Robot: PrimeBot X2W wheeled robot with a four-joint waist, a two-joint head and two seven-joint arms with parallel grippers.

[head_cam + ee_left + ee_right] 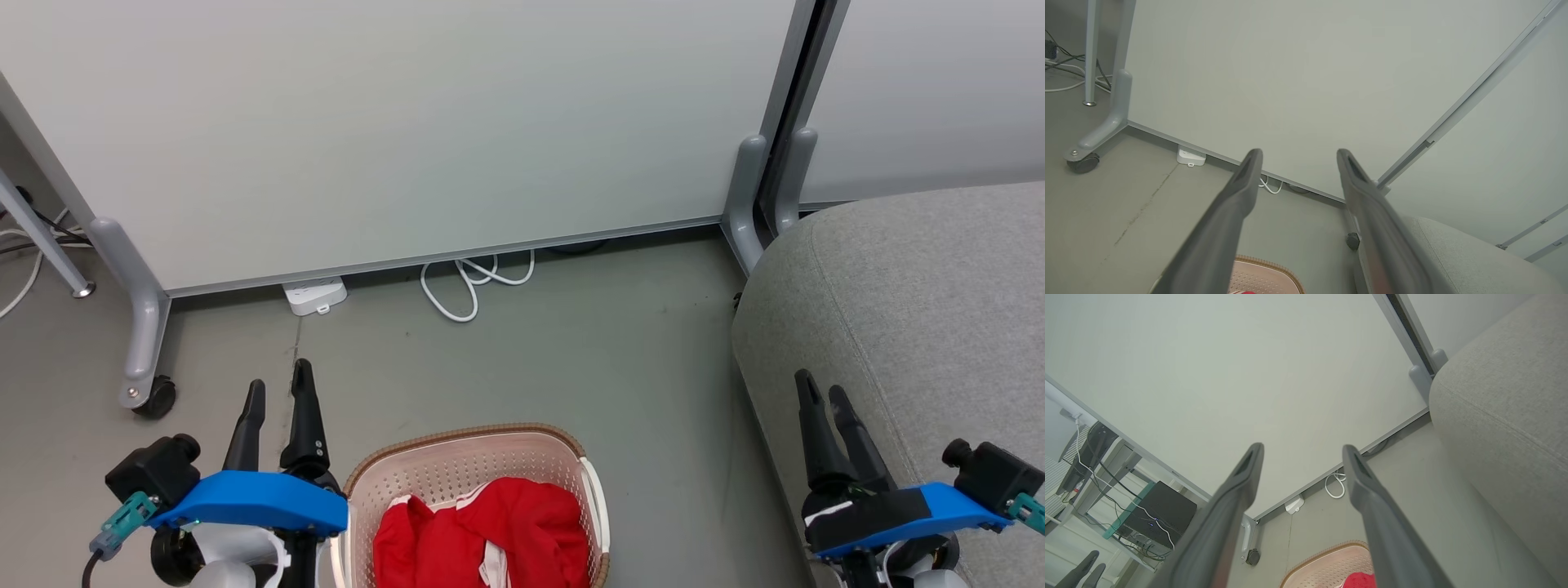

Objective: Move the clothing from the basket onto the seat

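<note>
- Left hand (pixel 279 374): you have it spread as wide as it goes, with nothing between its two fingers and nothing held. It points away from the robot, over bare floor (pixel 571 343).
- Right hand (pixel 820 384): also fully spread and empty. It hangs over the near edge of the seat (pixel 922 310).
- Clothing (pixel 490 531): a crumpled red heap with white trim in its folds, lying inside the basket (pixel 473 430). No part of it is on the seat as far as the views reach.
- Governing relation: the basket stands between your two hands. It is just beside the base of the left hand, on that hand's right, and well apart from the right hand, on that hand's left.
- The heap lies lower than both sets of fingertips and short of them, back toward the robot, not ahead. Each wrist view agrees, with the basket rim at its bottom edge.
- Long axis: the heap is bunched and cut off at the edge of the head view, so I cannot tell one.
- Judgement: the left hand is the nearer. You would need to tip it down and bring it back and to its right. The seat lies beyond the basket on that same side, so the carry runs toward the right hand.
</note>
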